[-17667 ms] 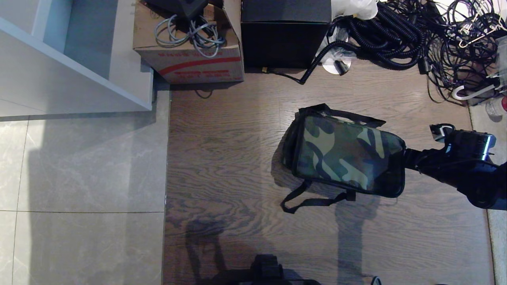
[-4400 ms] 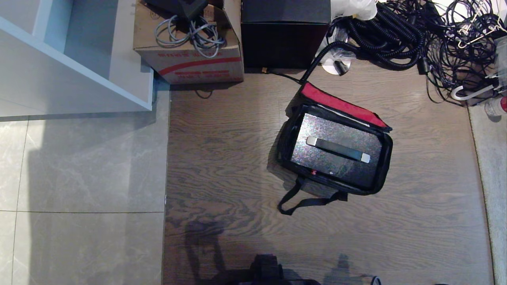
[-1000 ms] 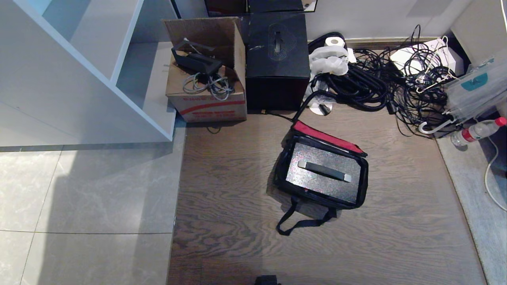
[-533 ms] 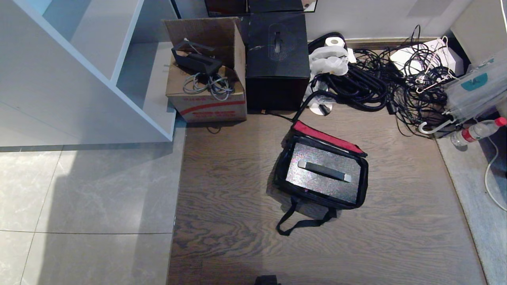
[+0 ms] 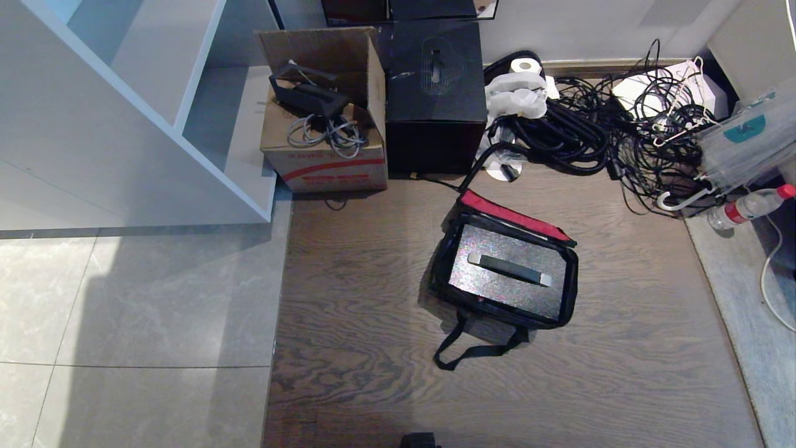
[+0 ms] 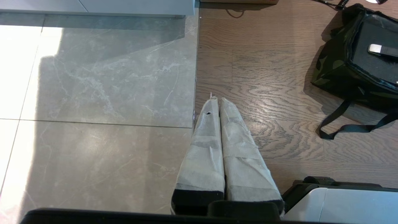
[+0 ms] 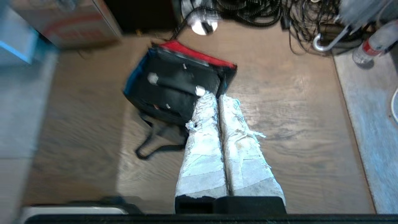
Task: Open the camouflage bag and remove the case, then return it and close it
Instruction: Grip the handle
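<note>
the camouflage bag (image 5: 502, 274) lies unzipped on the wood floor (image 5: 373, 280) with the case (image 5: 507, 270) inside, and the right gripper (image 7: 217, 97), closed and empty above it like the left gripper (image 6: 217, 100), could snag the loose strap (image 5: 476, 345) or miss the slim handle (image 5: 510, 269).

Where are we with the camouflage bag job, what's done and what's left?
Done: the soft camouflage zip bag lies unzipped on the wood floor, its red-lined flap folded back. In hand: nothing; the left tool and right tool are shut and empty, above the floor. Left: the glittery dark case is inside; lift it out, return it, zip up.
</note>
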{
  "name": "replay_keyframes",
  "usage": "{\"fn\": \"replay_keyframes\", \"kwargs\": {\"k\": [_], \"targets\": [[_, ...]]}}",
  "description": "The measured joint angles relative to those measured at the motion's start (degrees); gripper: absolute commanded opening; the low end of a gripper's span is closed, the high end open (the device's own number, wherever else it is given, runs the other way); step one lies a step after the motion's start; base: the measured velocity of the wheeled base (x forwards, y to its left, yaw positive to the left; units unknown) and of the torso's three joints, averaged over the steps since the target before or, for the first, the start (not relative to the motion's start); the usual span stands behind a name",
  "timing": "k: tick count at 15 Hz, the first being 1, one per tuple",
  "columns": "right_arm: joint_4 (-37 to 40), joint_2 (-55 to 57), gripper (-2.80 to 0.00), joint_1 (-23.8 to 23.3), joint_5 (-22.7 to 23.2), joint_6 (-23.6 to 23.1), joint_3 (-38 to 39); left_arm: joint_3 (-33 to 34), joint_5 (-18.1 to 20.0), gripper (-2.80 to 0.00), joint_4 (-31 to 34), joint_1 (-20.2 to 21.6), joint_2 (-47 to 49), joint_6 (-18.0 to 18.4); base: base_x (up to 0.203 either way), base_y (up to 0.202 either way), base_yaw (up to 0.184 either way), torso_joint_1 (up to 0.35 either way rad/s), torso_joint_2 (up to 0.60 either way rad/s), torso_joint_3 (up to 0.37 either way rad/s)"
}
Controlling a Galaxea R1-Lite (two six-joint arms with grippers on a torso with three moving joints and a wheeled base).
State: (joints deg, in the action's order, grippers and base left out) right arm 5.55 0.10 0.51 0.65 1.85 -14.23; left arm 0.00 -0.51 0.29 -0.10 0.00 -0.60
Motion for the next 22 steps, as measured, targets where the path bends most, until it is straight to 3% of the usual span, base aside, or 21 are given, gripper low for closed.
{"fn": "replay_keyframes", "kwargs": {"k": [2,5,7,10,13,17,22], "targets": [[15.7,1.0,-2.8,0.0,2.0,2.2,-12.0,0.0,0.0,-2.8,0.0,0.0,0.0,0.0,0.0,0.0,0.0,0.0,0.0,0.0],[39.4,9.3,-2.8,0.2,6.4,5.3,-21.3,0.0,0.0,-2.8,0.0,0.0,0.0,0.0,0.0,0.0,0.0,0.0,0.0,0.0],[43.0,20.2,-2.8,0.6,9.0,6.6,-24.2,0.0,0.0,-2.8,0.0,0.0,0.0,0.0,0.0,0.0,0.0,0.0,0.0,0.0],[33.1,40.5,-2.8,1.2,12.4,7.4,-26.7,0.0,0.0,-2.8,0.0,0.0,0.0,0.0,0.0,0.0,0.0,0.0,0.0,0.0],[15.5,61.9,-2.8,2.7,13.8,6.0,-29.0,0.0,0.0,-2.8,0.0,0.0,0.0,0.0,0.0,0.0,0.0,0.0,0.0,0.0],[-8.0,87.7,-2.8,7.3,13.3,3.8,-35.6,0.0,0.0,-2.8,0.0,0.0,0.0,0.0,0.0,0.0,0.0,0.0,0.0,0.0],[-25.9,109.2,-2.8,13.2,12.6,1.5,-44.0,0.0,0.0,-2.8,0.0,0.0,0.0,0.0,0.0,0.0,0.0,0.0,0.0,0.0]]}}
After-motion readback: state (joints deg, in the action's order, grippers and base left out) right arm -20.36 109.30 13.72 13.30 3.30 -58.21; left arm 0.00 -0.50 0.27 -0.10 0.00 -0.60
